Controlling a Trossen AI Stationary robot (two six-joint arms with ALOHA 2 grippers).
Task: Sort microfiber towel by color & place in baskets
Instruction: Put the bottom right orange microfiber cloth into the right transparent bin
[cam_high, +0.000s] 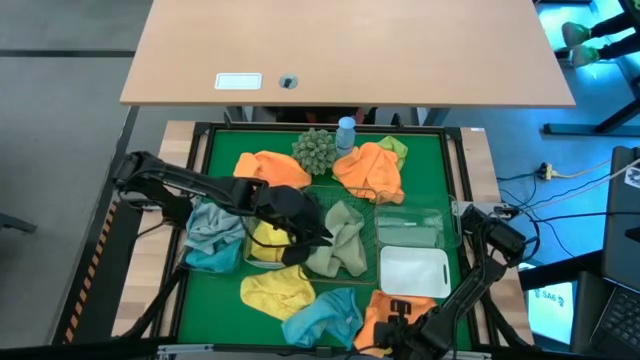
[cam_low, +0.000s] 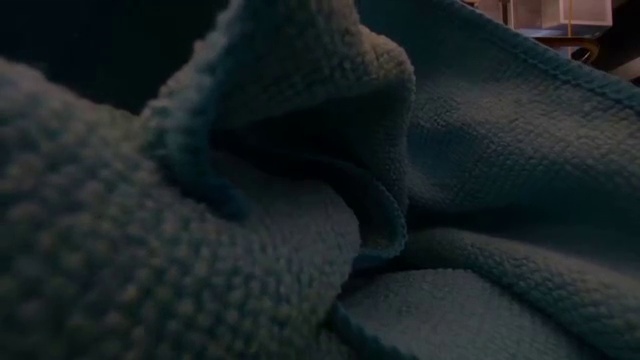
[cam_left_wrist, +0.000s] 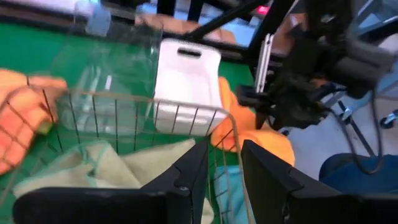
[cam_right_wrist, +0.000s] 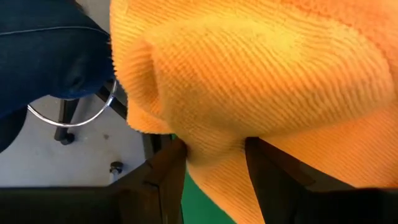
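High view, green mat (cam_high: 225, 150) strewn with towels, right end effector (cam_right_wrist: 214, 155) part open around a fold of orange towel (cam_right_wrist: 261, 74), left end effector (cam_left_wrist: 224, 165) apart.

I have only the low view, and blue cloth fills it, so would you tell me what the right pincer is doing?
Observer: The right pincer is part open around a fold of an orange towel at the robot's edge of the table.
Operator: Thank you. And the left one?
Observer: The left pincer is part open and empty, above the wire basket.
Operator: Is anything in that basket?
Observer: Yes, a pale green towel lies in it.
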